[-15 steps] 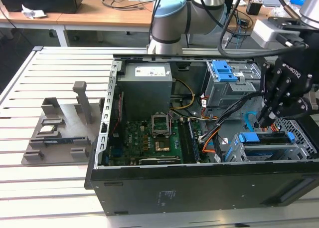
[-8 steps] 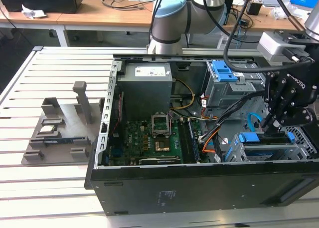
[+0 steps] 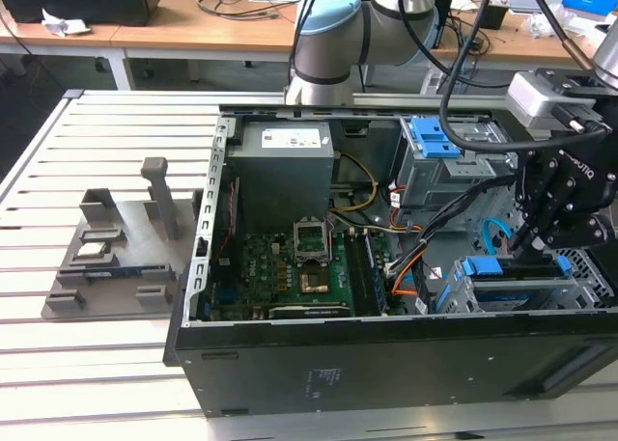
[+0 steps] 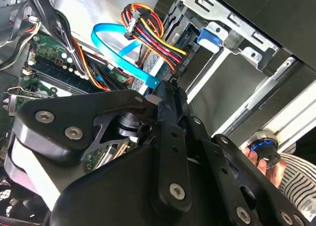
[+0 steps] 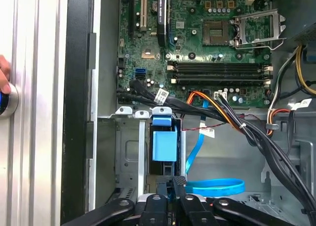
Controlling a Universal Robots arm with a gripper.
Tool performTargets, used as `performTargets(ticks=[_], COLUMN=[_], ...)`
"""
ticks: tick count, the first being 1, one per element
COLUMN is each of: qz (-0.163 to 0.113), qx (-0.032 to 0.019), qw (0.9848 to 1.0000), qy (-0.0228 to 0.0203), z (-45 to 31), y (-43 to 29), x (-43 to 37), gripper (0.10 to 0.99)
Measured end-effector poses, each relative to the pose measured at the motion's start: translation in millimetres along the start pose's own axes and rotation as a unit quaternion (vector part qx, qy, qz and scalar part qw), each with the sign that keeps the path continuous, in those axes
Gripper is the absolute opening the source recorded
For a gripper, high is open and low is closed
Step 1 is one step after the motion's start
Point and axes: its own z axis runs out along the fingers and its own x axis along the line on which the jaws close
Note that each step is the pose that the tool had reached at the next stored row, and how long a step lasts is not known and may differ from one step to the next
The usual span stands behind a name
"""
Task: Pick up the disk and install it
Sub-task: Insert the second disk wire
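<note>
A green motherboard (image 3: 290,272) sits in the black computer case (image 3: 386,364), with a light-blue flat cable (image 5: 217,187), blue latches (image 3: 433,137), and a white slatted worktop (image 3: 87,364).

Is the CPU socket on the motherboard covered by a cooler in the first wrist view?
No, the CPU socket lies bare on the green motherboard, with its metal retention frame open beside it.

One open computer case (image 3: 290,364) sits on the tabletop (image 3: 97,364), with one motherboard (image 3: 290,277) inside. Two drive cages: one at 1 o'clock (image 3: 449,166), one at 4 o'clock (image 3: 512,282). One grey fixture (image 3: 116,248) lies at 9 o'clock. One claw (image 3: 541,238).
</note>
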Motion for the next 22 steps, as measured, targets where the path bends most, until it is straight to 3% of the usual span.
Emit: performTargets(ticks=[5, 11, 13, 22], qz=[-0.001, -0.002, -0.002, -0.002], qx=[0.0001, 0.0001, 0.0002, 0.0002], qw=[1.0000, 1.0000, 1.0000, 1.0000], qy=[-0.0018, -0.0022, -0.0044, -0.0070], z=[4.6, 1.3, 1.3, 5.7], y=[-2.8, -2.6, -2.6, -2.9], x=[-0.9, -0.7, -0.6, -0.8], gripper=[0.161, 0.161, 0.161, 0.161])
